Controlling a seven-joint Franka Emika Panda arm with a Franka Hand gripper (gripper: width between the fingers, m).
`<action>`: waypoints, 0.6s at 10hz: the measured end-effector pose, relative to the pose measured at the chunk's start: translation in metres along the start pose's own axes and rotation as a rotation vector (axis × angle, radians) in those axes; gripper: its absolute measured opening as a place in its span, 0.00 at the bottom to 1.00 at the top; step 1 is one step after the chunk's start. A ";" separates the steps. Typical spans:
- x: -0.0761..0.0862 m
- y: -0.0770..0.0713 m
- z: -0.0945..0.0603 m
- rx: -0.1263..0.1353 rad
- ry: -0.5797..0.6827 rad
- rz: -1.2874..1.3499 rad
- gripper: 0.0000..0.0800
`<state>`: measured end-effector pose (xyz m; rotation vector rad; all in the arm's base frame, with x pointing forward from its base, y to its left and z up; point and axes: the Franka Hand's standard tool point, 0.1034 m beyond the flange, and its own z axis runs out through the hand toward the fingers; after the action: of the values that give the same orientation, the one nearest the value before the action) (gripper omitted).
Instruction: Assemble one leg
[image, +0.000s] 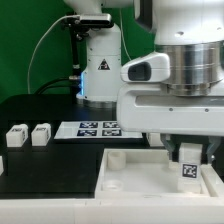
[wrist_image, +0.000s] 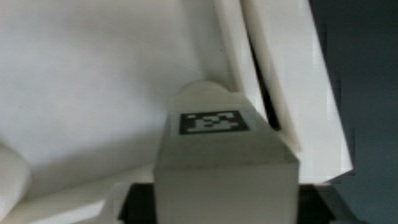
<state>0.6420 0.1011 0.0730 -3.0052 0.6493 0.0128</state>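
The small white plastic leg block (image: 188, 166) with a black-and-white square tag on its face stands between my fingers at the exterior view's lower right, in a corner of the large flat white square tray-like piece (image: 125, 172) with a raised rim. My gripper (image: 189, 160) is clamped on that leg, the tagged face turned toward the exterior camera. In the wrist view the same leg (wrist_image: 217, 150) juts out from between my jaws, tag up, close beside the tray's raised rim (wrist_image: 267, 70), with the broad white tray floor open on its other side. Beyond the rim lies a dark strip of black table (wrist_image: 356, 90). Two more small white tagged blocks (image: 28, 135) sit side by side on the black table at the exterior view's left, well apart from me. The thin flat white marker board (image: 96, 128) lies between them and the tray, near the white robot base (image: 98, 65).
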 end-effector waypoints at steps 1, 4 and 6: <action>0.001 0.006 0.000 -0.013 -0.004 0.075 0.37; 0.005 0.014 -0.001 -0.036 0.016 0.404 0.39; 0.007 0.022 -0.002 -0.058 0.037 0.505 0.40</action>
<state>0.6392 0.0782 0.0733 -2.8082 1.4104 0.0012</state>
